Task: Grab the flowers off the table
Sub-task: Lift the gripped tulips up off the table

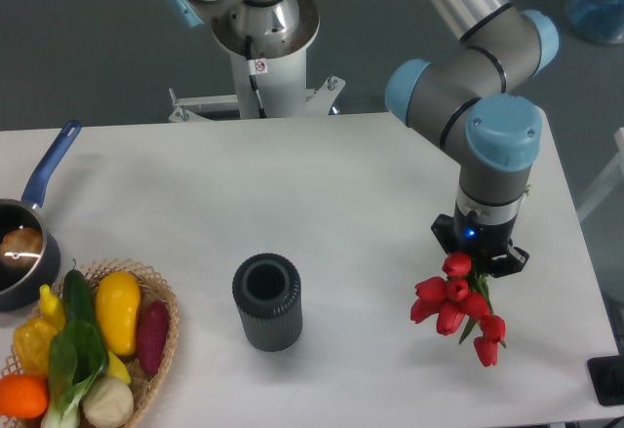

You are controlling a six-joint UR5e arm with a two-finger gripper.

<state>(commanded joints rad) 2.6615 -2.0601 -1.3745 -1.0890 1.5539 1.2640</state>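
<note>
My claw [480, 264] is clenched on the small bunch of red tulip buds with green stems [458, 303], hanging at the right of the white flat bench [292, 194]. Risk: grip appears near one end; buds droop, stems could slip free.

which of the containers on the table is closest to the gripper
The dark ribbed cup, standing upright mid-table. The wicker basket and the blue-handled pot both sit at the far left edge, much farther from the gripper holding the flowers.

No legible text anywhere
</note>
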